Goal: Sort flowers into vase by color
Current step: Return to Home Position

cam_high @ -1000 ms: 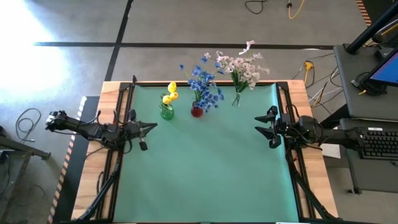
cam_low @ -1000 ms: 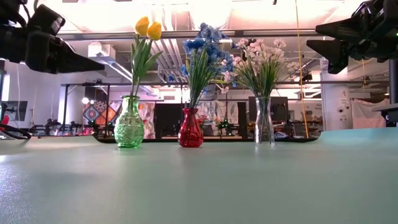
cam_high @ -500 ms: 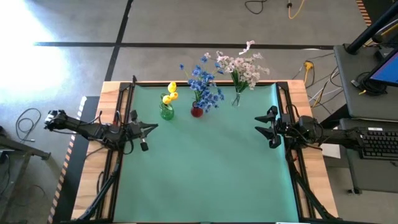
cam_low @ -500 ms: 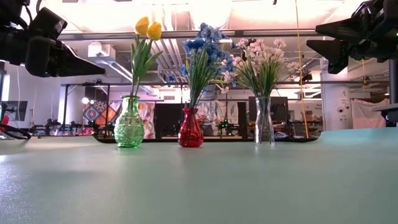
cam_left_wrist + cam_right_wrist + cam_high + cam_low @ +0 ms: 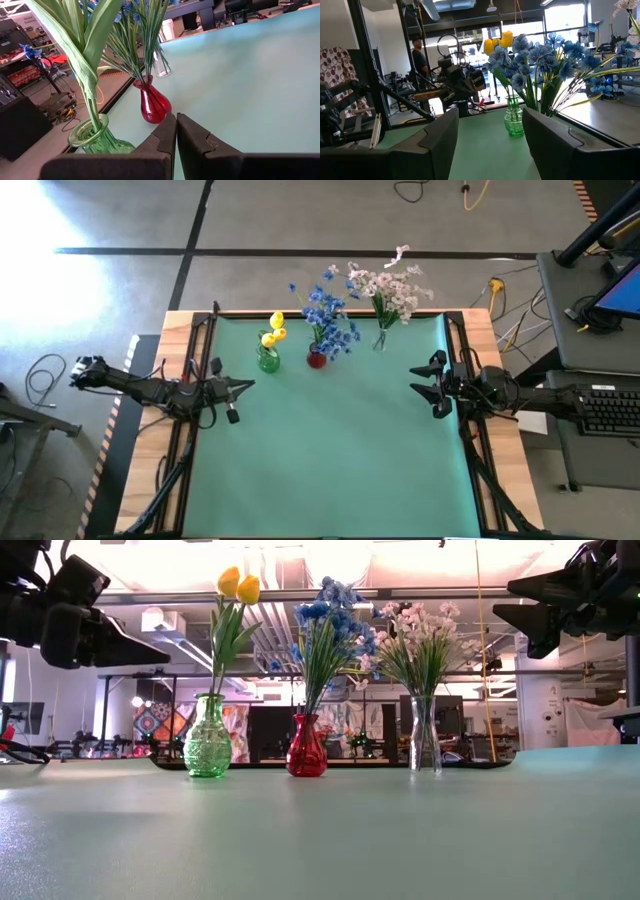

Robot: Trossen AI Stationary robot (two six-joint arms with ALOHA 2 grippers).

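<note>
The left gripper (image 5: 176,119) hovers above the left side of the flat green table mat (image 5: 330,460), its two dark fingers pressed together with nothing between them, pointing toward the middle of the table. Facing it, the right gripper (image 5: 490,122) hangs over the mat's right side with its fingers spread wide and empty, well apart from everything standing on the table. Along the far edge of the mat three vases stand upright in a row, none touching another. Nearest the left gripper is a green ribbed glass vase (image 5: 267,362) holding yellow tulip-like buds (image 5: 275,328) on long green stems. In the middle, a red bulb-shaped glass vase (image 5: 316,360) holds clustered blue blossoms (image 5: 328,320). Farthest right is a tall clear glass vase (image 5: 380,340) holding pale pink-white blossom sprays (image 5: 392,285) — one colour to each vase. In the room beyond the table, a person (image 5: 420,55) stands at a distance.
</note>
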